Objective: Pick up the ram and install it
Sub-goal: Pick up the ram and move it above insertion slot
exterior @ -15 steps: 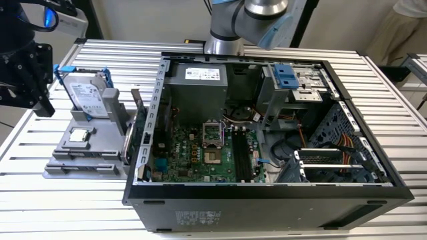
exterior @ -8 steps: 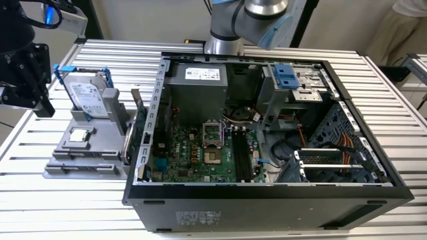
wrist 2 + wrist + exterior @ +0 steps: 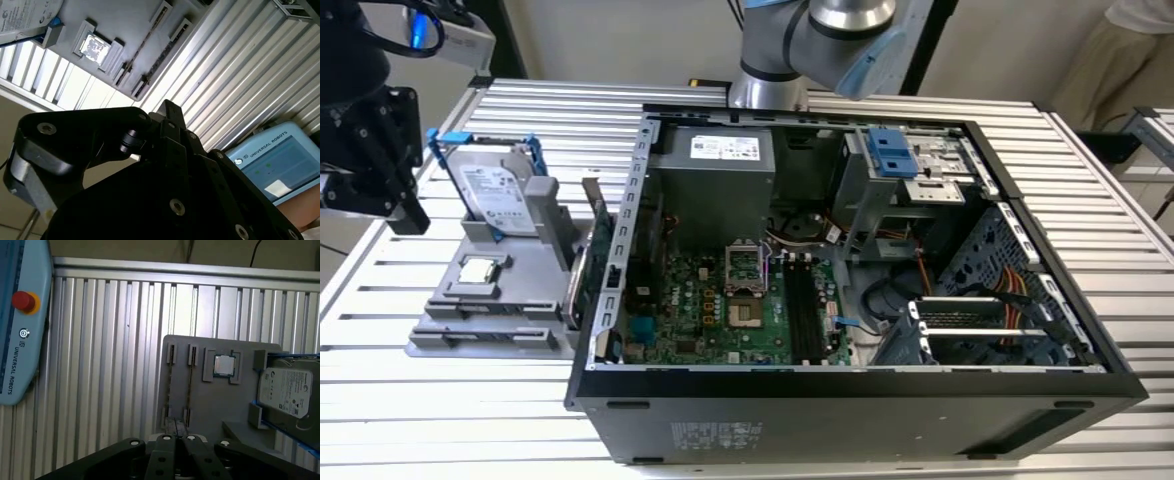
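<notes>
The black hand (image 3: 177,437) looks pressed together, holding nothing. At the exterior view's left, the ram (image 3: 172,385) stands on edge in the gray holder (image 3: 215,410), probably so it's easy to pinch.

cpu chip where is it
The small square silver CPU chip sits in the grey holder tray, at the exterior view's left of the black computer case, beside the silver hard drive.

The ram (image 3: 190,385) stood on its long edge in a slot of the gray holder (image 3: 210,405) on the worktop (image 3: 110,370), held between small end brackets, just beside the CPU chip (image 3: 223,365). In both wrist views it showed edge-on as a thin, straight, dark strip (image 3: 141,42); its faces could not be made out.
</notes>
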Robot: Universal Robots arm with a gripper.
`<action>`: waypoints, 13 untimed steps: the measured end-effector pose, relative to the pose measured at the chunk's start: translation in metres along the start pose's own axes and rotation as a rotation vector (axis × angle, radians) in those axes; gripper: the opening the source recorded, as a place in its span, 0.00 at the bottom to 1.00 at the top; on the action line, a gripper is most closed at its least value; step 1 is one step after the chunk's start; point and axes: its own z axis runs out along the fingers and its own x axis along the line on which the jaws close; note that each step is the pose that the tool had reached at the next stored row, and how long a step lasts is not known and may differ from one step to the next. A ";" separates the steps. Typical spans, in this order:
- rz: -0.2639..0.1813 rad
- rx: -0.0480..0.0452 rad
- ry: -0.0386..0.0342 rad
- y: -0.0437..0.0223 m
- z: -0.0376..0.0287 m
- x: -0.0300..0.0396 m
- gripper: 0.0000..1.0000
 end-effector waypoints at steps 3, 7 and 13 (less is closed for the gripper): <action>0.000 -0.0001 0.0001 0.0000 -0.0001 0.0000 0.00; 0.000 0.0000 0.0001 0.0000 0.0000 0.0000 0.00; 0.000 0.0000 0.0001 0.0000 0.0000 0.0000 1.00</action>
